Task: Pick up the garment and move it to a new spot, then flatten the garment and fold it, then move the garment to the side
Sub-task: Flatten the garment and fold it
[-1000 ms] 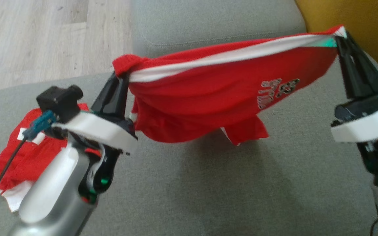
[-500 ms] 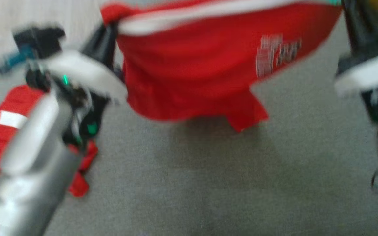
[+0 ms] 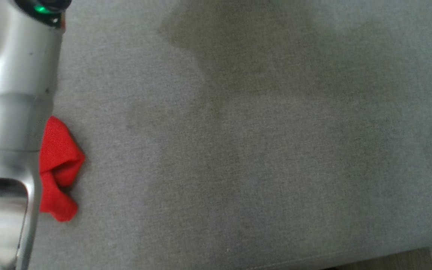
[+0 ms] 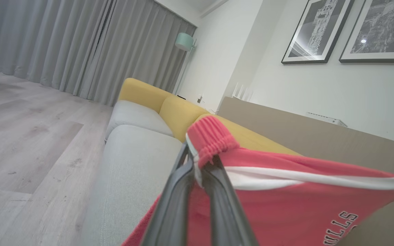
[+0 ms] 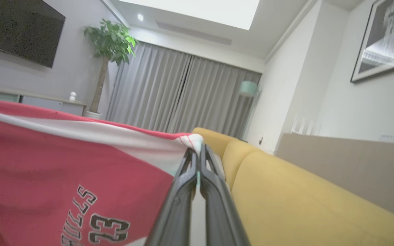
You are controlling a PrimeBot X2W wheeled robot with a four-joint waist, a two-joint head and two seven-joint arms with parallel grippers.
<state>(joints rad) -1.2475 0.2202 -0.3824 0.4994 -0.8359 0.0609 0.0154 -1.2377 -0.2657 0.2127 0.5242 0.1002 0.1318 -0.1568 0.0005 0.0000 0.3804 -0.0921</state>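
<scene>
Grey fabric sofa seat (image 3: 238, 150): landmark.
Yellow cushioned backrest (image 5: 303, 205): along seat's rear.
Red jersey garment with white stripe (image 5: 46, 164): in air above seat, stretched between both grippers.
Silver forearm (image 3: 9, 93): over seat's left part.
Visible part of another, larger red garment (image 3: 58, 168): on seat, beside forearm.
Left gripper (image 4: 198, 157): fingers clamped on garment's ribbed red end.
Right gripper (image 5: 198, 152): fingers pinched together on garment's white-striped corner.

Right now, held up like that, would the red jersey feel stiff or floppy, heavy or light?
Probably floppy: the red jersey droops below its stretched top edge between the left fingers and right fingers. Likely light, since two thin pinches at its corners carry it all.
</scene>
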